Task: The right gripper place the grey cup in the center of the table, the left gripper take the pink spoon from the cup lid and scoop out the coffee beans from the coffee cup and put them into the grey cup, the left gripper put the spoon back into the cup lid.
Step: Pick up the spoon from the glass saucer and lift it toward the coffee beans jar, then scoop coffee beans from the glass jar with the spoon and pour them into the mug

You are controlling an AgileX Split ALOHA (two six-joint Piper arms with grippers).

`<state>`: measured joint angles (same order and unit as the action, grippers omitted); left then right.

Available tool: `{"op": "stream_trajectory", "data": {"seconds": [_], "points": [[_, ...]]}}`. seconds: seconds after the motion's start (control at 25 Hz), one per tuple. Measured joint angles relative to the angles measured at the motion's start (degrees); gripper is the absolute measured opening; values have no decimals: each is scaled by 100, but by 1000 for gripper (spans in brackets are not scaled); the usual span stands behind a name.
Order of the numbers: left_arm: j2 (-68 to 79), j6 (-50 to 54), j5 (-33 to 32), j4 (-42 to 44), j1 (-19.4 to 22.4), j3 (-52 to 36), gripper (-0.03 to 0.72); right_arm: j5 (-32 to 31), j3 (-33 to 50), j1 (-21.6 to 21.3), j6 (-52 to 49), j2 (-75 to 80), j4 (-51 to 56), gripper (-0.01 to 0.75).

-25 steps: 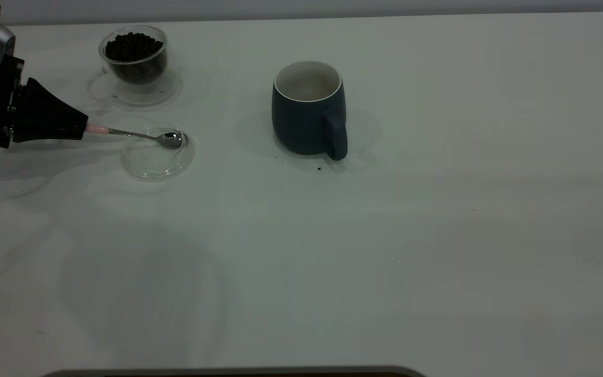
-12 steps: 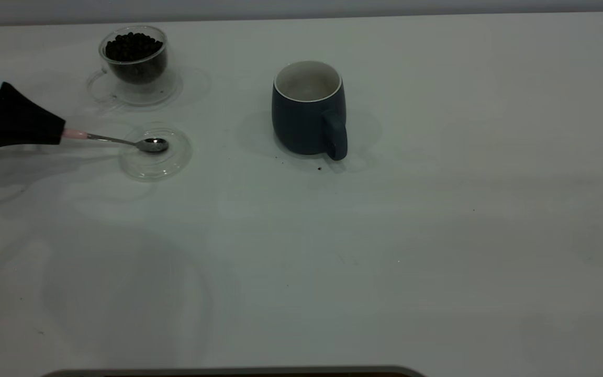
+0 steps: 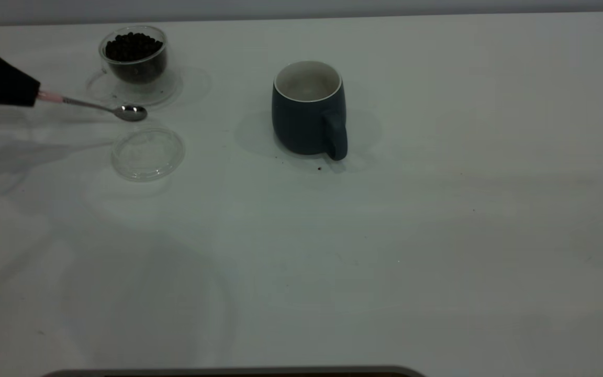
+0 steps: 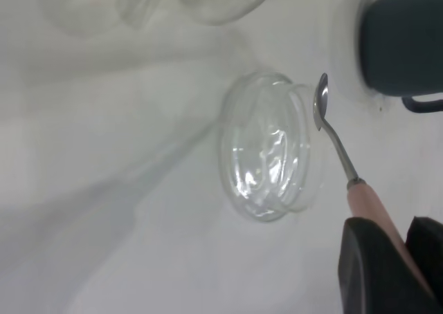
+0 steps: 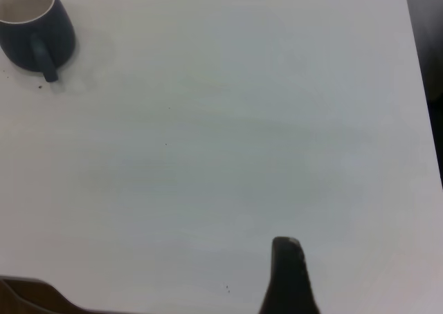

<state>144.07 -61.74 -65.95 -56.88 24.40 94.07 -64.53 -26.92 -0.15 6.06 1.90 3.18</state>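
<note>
A: Start at the left edge of the table [image 3: 437, 235]. What's there?

B: The left gripper [image 3: 32, 94] reaches in over that edge, near the far-left corner. Its pointed black jaws are closed tight on the pale pink handle of the pink spoon [image 3: 97, 106] — in the left wrist view the two fingers [image 4: 370, 272] pinch the handle end, with only a sliver of gap between them for the handle.

A: And the spoon itself?

B: Held off the table, nearly level, its metal bowl pointing toward the middle. The bowl looks empty and hangs between the coffee cup [image 3: 135, 55] and the cup lid [image 3: 147, 153], touching neither.

A: Where do those two sit?

B: The coffee cup stands on its clear saucer [image 3: 168, 91] near the far-left corner, with the coffee beans [image 3: 133, 46] heaped up to its rim. The cup lid lies flat on the table just nearer the front edge than the saucer, and apart from it.

A: Moving right?

B: The grey cup [image 3: 308, 109] stands upright about midway across, toward the far edge — handle facing the front, off-white inside showing. A few dark specks [image 3: 320, 168] lie by its base.

A: The right gripper?

B: Only one dark fingertip [image 5: 289, 276] shows, in the right wrist view, over bare table well away from the grey cup. Its jaws stand wide open.
</note>
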Motion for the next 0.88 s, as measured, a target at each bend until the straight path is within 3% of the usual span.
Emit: {"op": "stream_trajectory", "data": {"seconds": [0.32, 0.88], "points": [[-621, 250, -72, 83, -300, 0, 126, 0, 0, 0, -4, 0, 0, 588], [-664, 701, -108, -33, -247, 939, 126, 0, 0, 0, -4, 0, 0, 588]]}}
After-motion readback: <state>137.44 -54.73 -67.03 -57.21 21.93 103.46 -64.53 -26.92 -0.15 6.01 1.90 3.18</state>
